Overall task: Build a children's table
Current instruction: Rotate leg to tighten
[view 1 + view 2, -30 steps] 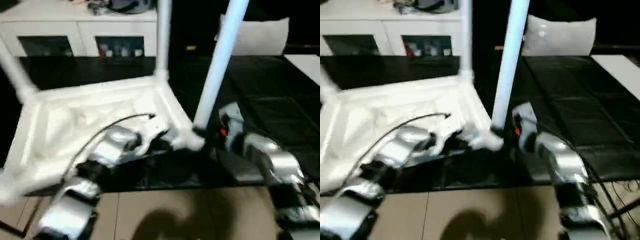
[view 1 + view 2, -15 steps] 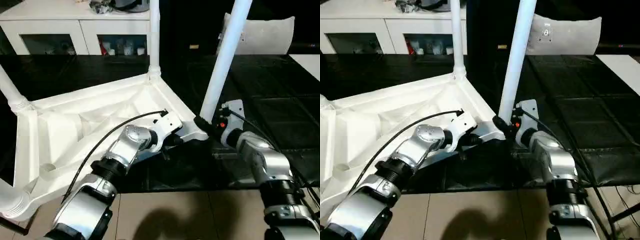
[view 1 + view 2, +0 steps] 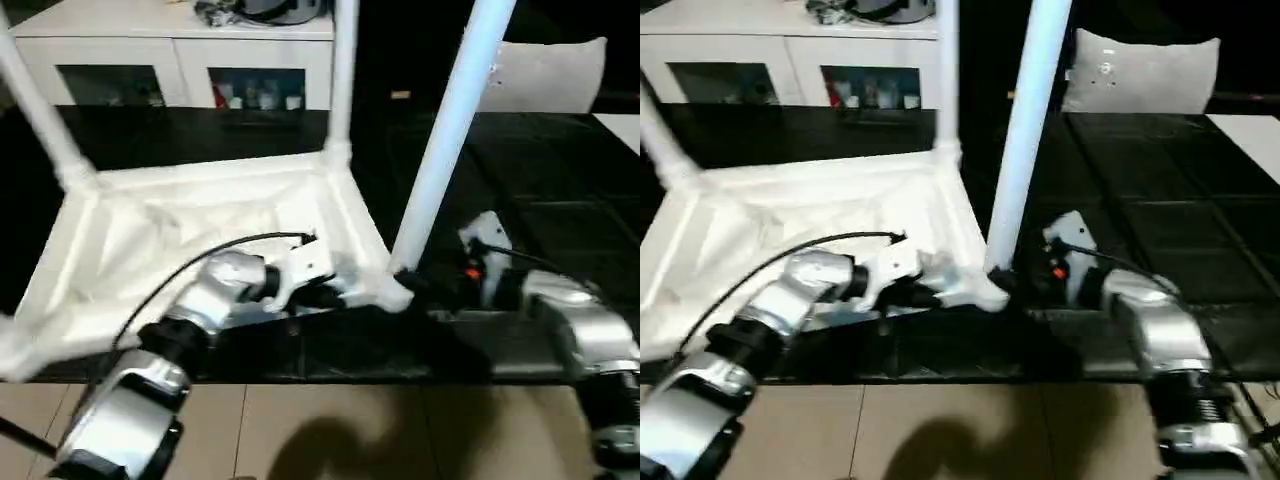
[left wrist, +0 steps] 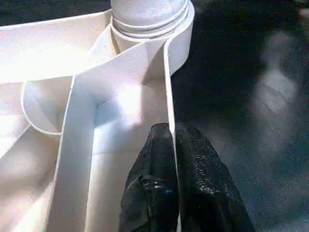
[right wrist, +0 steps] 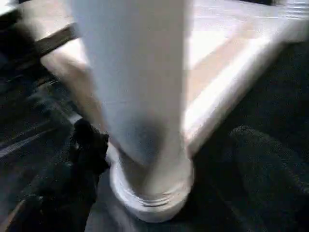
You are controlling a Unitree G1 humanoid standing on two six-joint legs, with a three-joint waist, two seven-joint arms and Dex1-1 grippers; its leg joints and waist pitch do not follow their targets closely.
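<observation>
We see the white tabletop (image 3: 190, 215) lying upside down on a dark mat (image 3: 560, 180), ribbed underside up, with legs standing in its corner sockets. Our left gripper (image 4: 173, 140) is pinched shut on the thin side wall of the tabletop, one finger inside the rim and one outside, close to the near corner socket. The nearest leg (image 3: 450, 130) rises from that socket. Our right gripper (image 5: 164, 159) stands wide open around the foot of this leg, its fingers (image 5: 87, 145) apart from the tube, gripping nothing. A white cabinet (image 3: 180, 60) stands behind
</observation>
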